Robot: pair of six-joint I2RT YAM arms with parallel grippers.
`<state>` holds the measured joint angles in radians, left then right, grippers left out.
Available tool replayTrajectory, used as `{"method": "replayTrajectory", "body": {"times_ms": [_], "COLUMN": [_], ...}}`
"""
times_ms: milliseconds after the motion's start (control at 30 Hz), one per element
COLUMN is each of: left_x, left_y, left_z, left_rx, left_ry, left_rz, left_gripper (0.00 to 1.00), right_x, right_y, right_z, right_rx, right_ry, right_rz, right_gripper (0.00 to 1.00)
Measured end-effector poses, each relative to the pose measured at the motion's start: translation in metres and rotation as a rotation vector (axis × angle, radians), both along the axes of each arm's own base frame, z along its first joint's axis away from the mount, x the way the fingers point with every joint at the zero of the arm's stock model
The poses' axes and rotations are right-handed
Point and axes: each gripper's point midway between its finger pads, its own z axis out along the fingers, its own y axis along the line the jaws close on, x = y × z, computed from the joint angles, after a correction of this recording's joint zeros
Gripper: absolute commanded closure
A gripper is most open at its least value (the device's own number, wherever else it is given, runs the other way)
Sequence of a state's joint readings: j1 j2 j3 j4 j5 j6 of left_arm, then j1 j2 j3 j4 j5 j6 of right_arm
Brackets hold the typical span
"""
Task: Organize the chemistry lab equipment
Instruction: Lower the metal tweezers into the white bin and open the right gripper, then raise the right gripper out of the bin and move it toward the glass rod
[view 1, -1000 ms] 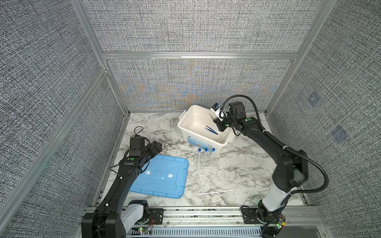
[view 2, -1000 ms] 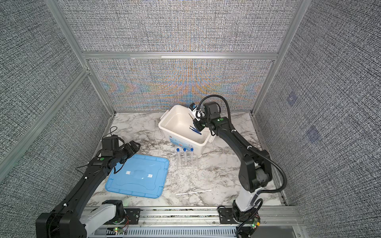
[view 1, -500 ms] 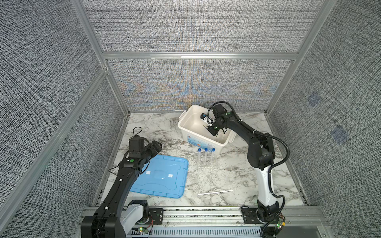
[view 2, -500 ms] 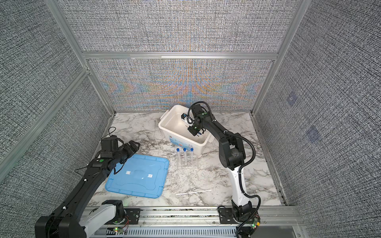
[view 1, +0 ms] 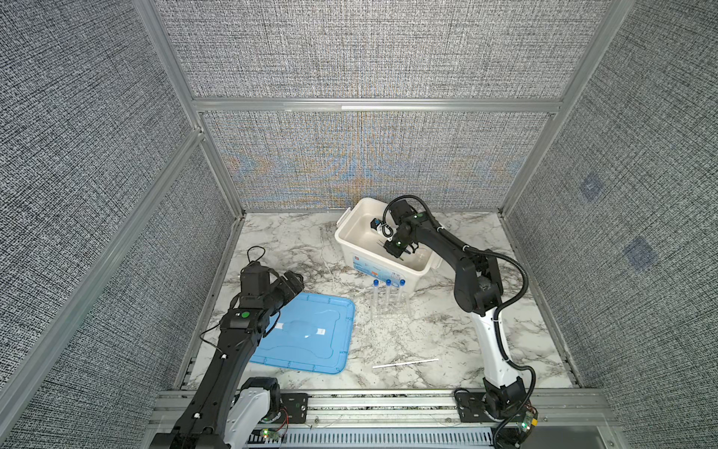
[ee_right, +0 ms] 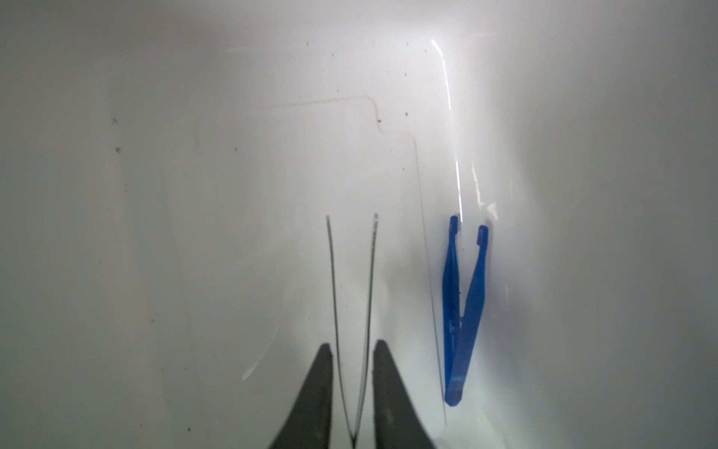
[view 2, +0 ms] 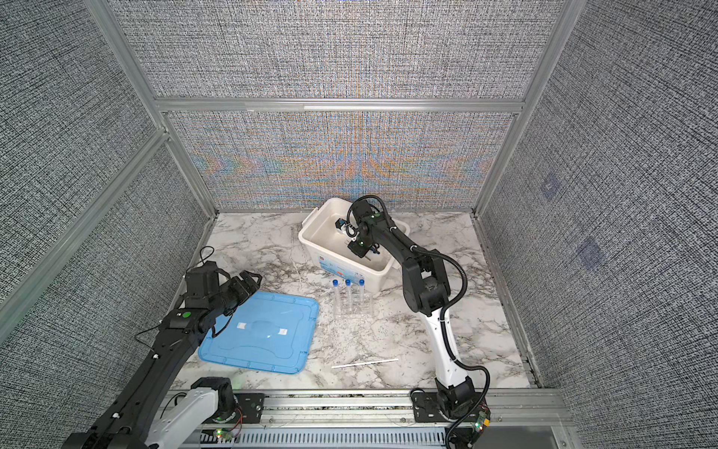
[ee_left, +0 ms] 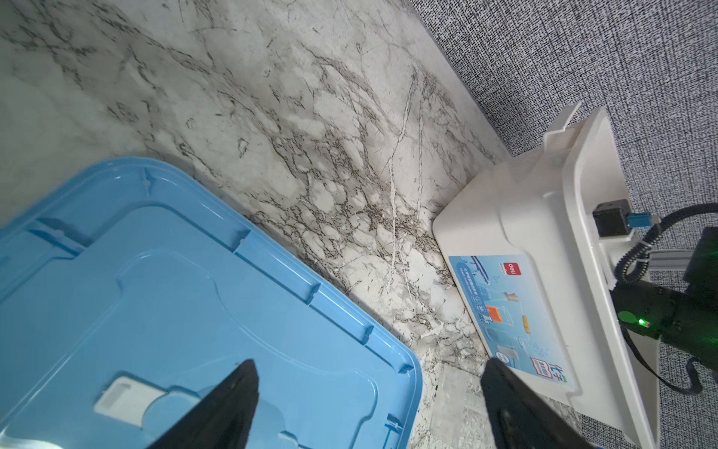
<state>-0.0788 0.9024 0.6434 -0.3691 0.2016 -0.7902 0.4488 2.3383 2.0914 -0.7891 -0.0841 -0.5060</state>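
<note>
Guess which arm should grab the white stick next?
Probably left: the left fingers are open and empty by the blue lid, and the thin white stick lies on the table just past that lid. The right fingers are down in the white tub either side of the silver tweezers.

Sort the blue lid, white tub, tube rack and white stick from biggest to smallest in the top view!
1. blue lid and white tub: they look about alike, too close to rank.
2. tube rack.
3. white stick: long but very thin.

The rack (view 1: 389, 311) (tubes (view 1: 387, 292) in it) stands before the tub (view 1: 373, 269), lid (view 1: 307, 336) to its left, stick (view 1: 406, 364) nearer the front.
</note>
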Motion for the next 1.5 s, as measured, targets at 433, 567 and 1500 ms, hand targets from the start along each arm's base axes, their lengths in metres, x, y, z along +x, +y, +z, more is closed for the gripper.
{"method": "replayTrajectory", "body": {"times_ms": [433,567,1500], "left_x": [-0.007,-0.005,-0.055], "left_y": [0.001,0.000,-0.065], "left_z": [0.032,0.031,-0.024], "left_rx": [-0.003,-0.004,-0.150], "left_ry": [-0.130,-0.127,0.117], "left_rz": [-0.005,-0.005,-0.279], "left_gripper": [0.09,0.09,0.12], "right_x": [-0.010,-0.031,-0.323], "right_y": [0.003,-0.003,-0.030], "right_z": [0.109,0.163,0.120], "right_rx": [0.144,0.234,0.203], "right_ry": [-0.190,-0.311,-0.050], "right_rz": [-0.063,-0.095,0.633], "right_gripper": [0.70,0.70,0.57]}}
